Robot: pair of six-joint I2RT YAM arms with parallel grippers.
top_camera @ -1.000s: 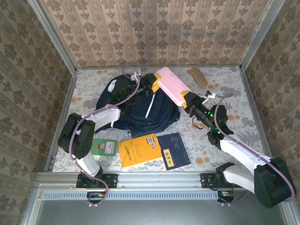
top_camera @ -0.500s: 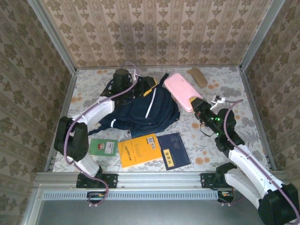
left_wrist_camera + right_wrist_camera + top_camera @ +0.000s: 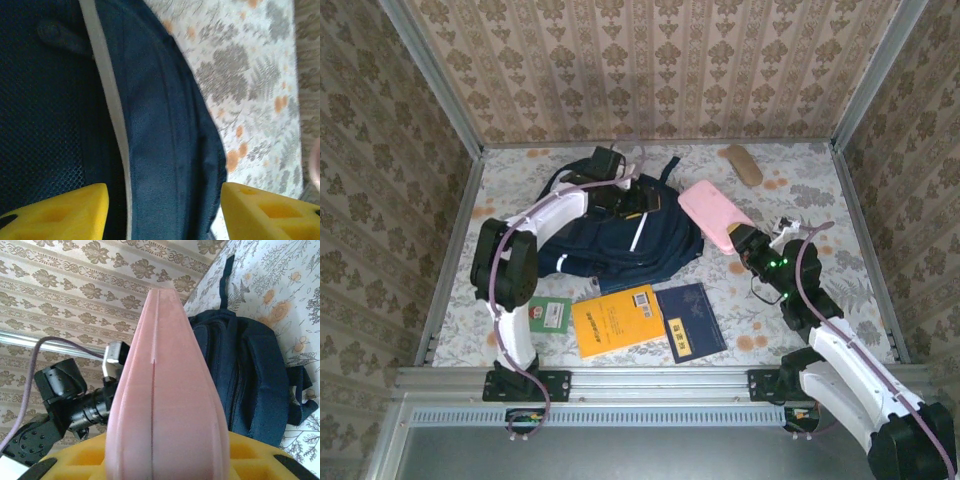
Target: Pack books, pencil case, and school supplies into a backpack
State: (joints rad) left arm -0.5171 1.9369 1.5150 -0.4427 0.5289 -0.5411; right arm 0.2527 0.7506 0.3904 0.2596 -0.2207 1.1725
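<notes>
The dark navy backpack (image 3: 620, 240) lies flat at the middle left of the table. My left gripper (image 3: 630, 200) hovers over its far top edge, open; its yellow fingers (image 3: 60, 212) straddle a fold of navy fabric (image 3: 165, 150) beside a white stripe. My right gripper (image 3: 742, 242) is shut on the pink pencil case (image 3: 713, 215), holding it tilted in the air just right of the backpack; the case (image 3: 165, 405) sits between the yellow pads. Three books lie near the front: green-and-white (image 3: 548, 313), orange-yellow (image 3: 618, 320), navy (image 3: 690, 320).
A tan oblong thing (image 3: 742, 163) lies at the far right by the back wall. Papered walls and metal rails close in the floral table (image 3: 800, 190) on three sides. Bare cloth lies to the right of the right arm.
The right gripper has carried the pencil case to the right and nearer, away from the backpack's top. The left arm has swung round over the backpack, its gripper shifting slightly nearer.
</notes>
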